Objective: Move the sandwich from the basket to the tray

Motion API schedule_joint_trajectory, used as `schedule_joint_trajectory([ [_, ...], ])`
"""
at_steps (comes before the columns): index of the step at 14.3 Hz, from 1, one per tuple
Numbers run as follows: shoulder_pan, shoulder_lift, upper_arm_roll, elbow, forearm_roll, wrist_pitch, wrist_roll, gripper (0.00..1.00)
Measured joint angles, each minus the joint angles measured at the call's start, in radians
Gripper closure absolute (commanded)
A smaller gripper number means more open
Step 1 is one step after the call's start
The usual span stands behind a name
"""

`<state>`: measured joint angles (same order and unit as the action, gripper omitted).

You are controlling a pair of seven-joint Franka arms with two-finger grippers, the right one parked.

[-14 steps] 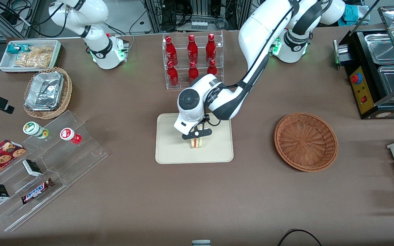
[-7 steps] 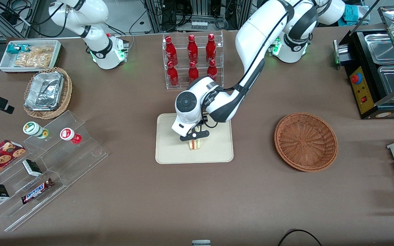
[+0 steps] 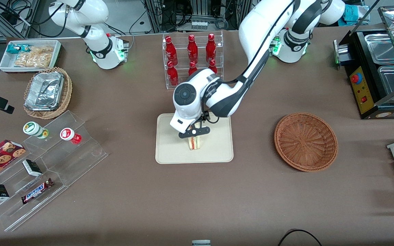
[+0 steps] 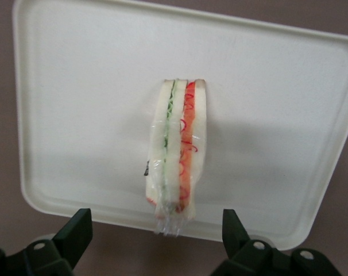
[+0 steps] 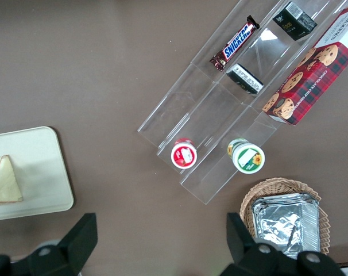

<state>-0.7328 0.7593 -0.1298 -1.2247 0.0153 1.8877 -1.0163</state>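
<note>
One sandwich (image 3: 193,143) upright on tray (image 3: 169,150); claw (image 3: 194,132) above, fingers apart; bottle rack (image 3: 192,58) farther from camera.

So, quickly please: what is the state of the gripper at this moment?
Gripper: open, holding nothing, just above the sandwich, which stands on the tray.

The sandwich (image 4: 177,161), seemingly wrapped in glossy clear film, lies on the smooth matt plastic-looking tray (image 4: 76,115); beside it, the basket (image 3: 305,141) is rough woven wicker.
</note>
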Motion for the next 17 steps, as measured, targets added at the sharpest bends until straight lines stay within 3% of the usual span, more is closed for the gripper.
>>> schedule_joint_trajectory([
  [7,0.058,-0.177,0.073,-0.156,0.017,-0.094,0.055,0.00],
  [14,0.300,-0.485,0.081,-0.492,0.015,-0.112,0.459,0.00],
  [17,0.412,-0.614,0.082,-0.579,0.014,-0.204,0.645,0.00],
])
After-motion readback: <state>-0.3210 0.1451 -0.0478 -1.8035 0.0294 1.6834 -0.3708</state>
